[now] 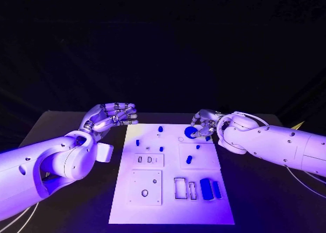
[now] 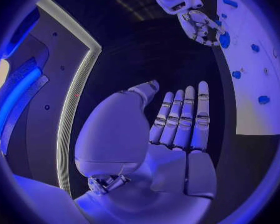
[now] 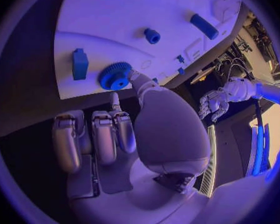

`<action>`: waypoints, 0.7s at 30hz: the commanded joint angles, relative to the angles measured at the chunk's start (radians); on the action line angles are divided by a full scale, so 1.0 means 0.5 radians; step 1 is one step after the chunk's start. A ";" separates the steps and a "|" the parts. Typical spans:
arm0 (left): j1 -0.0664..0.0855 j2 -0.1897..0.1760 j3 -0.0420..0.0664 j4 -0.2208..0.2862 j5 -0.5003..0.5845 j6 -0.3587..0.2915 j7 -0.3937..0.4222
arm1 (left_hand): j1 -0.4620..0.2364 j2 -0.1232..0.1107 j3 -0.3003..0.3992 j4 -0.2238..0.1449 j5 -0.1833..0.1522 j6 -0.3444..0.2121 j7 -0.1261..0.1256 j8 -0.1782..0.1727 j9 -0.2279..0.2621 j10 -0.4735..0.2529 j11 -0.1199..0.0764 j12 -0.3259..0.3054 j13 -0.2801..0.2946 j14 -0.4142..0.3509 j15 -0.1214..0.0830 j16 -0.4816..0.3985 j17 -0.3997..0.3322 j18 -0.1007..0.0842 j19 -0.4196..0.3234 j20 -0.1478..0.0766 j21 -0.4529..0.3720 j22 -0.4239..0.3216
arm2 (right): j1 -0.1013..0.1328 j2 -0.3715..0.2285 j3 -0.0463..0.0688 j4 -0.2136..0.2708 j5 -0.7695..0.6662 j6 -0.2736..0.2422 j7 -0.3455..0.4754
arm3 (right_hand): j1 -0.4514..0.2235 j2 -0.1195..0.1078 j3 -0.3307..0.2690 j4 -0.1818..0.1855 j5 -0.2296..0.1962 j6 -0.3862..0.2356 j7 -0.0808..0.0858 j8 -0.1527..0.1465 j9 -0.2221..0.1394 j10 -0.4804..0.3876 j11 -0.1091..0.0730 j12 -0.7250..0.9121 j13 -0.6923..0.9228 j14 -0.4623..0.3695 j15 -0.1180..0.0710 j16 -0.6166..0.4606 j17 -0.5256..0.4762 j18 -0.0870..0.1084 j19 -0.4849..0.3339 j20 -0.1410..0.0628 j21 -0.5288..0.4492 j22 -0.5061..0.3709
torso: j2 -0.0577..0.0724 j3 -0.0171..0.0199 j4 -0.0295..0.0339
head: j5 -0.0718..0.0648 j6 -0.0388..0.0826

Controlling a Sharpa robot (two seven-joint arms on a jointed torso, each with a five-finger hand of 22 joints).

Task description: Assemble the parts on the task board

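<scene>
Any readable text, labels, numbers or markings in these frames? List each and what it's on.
None readable.
The task board carries no print that shows, just cutouts and blue parts.
The blue gear held at the right hand has no marking.
The left hand and both arms show no brand or number.

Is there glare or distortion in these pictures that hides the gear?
Head view: glare whitens the near board, but the gear stays clear at the right hand. Right wrist view: fisheye bends the board edge; gear sharp.
</scene>
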 commanded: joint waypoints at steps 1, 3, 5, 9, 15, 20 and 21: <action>0.002 0.006 0.002 0.002 -0.003 0.037 0.010 | 0.009 -0.009 0.000 -0.011 -0.009 -0.014 0.047 -0.007 -0.002 -0.005 0.003 -0.012 -0.002 -0.016 0.001 -0.012 0.002 0.025 0.013 -0.006 0.008 0.003 | -0.002 0.009 0.000 -0.009 -0.042 0.009 -0.006 | 0.021 0.017 0.015 0.006 0.016 -0.005 0.010 0.013 -0.005 0.179 0.016 0.008 0.492 0.202 0.019 0.010 0.472 -0.013 0.209 0.017 0.011 0.526 | 0.000 0.0012 -0.004 | 0.004 -0.001; 0.002 0.006 0.002 0.001 -0.003 0.037 0.010 | 0.009 -0.009 0.000 -0.011 -0.009 -0.014 0.047 -0.007 -0.002 -0.005 0.003 -0.012 -0.002 -0.016 0.001 -0.012 0.002 0.025 0.013 -0.006 0.008 0.003 | -0.003 0.011 0.000 -0.012 -0.041 0.006 -0.006 | 0.021 0.028 0.027 0.011 0.016 -0.002 0.011 0.014 -0.008 0.180 0.017 0.009 0.494 0.202 0.020 0.011 0.474 -0.013 0.209 0.018 0.011 0.526 | 0.000 0.0015 -0.004 | 0.004 0.000; 0.002 0.007 0.002 0.001 -0.003 0.038 0.009 | 0.009 -0.009 0.000 -0.011 -0.009 -0.014 0.047 -0.007 -0.002 -0.005 0.003 -0.012 -0.002 -0.016 0.001 -0.012 0.002 0.025 0.013 -0.006 0.008 0.003 | -0.003 0.013 0.000 -0.017 -0.038 0.007 -0.006 | 0.020 0.041 0.042 0.017 0.006 0.003 0.011 0.015 -0.011 0.181 0.018 0.011 0.495 0.202 0.021 0.011 0.474 -0.013 0.209 0.020 0.011 0.526 | 0.000 0.0016 -0.003 | 0.002 -0.001; 0.002 0.007 0.002 0.000 -0.003 0.038 0.008 | 0.009 -0.009 0.000 -0.011 -0.009 -0.014 0.047 -0.007 -0.002 -0.005 0.003 -0.012 -0.002 -0.016 0.001 -0.012 0.002 0.025 0.013 -0.006 0.008 0.003 | -0.004 0.017 -0.001 -0.027 -0.032 0.024 -0.007 | 0.023 0.060 0.079 0.022 0.012 0.029 0.008 0.016 -0.021 0.188 0.016 0.018 0.503 0.202 0.020 0.012 0.475 -0.013 0.209 0.021 0.011 0.526 | 0.000 0.0006 -0.002 | 0.001 -0.004; 0.002 0.007 0.002 -0.001 -0.003 0.038 0.006 | 0.006 -0.008 0.002 -0.013 -0.009 -0.014 0.047 -0.007 -0.002 -0.005 0.002 -0.011 -0.002 -0.018 0.001 -0.016 0.006 0.024 0.013 -0.006 0.008 0.002 | -0.010 0.030 -0.002 -0.049 -0.029 0.049 -0.011 | 0.026 0.064 0.112 0.021 0.028 0.047 0.008 0.009 -0.033 0.188 0.015 0.019 0.503 0.202 0.019 0.012 0.475 -0.013 0.209 0.020 0.011 0.526 | 0.000 0.0014 -0.001 | 0.007 -0.008; 0.002 0.007 0.002 -0.003 -0.003 0.038 0.005 | 0.006 -0.008 0.002 -0.013 -0.009 -0.014 0.047 -0.007 -0.002 -0.005 0.002 -0.011 -0.002 -0.018 0.001 -0.016 0.006 0.024 0.013 -0.006 0.008 0.002 | -0.016 0.036 -0.003 -0.061 -0.030 0.066 -0.012 | 0.027 0.066 0.142 0.019 0.040 0.057 0.009 -0.001 -0.044 0.185 0.015 0.016 0.500 0.201 0.019 0.011 0.474 -0.013 0.209 0.020 0.011 0.526 | 0.000 0.0003 0.001 | 0.015 -0.010; 0.002 0.006 0.002 -0.003 -0.003 0.038 0.005 | 0.006 -0.008 0.002 -0.013 -0.009 -0.014 0.047 -0.007 -0.002 -0.005 0.002 -0.011 -0.002 -0.018 0.001 -0.016 0.006 0.024 0.013 -0.006 0.008 0.002 | -0.017 0.037 -0.003 -0.062 -0.031 0.068 -0.012 | 0.028 0.066 0.153 0.018 0.041 0.062 0.010 -0.004 -0.049 0.187 0.016 0.018 0.502 0.202 0.019 0.011 0.474 -0.013 0.209 0.020 0.011 0.526 | 0.000 -0.0003 -0.001 | 0.015 -0.011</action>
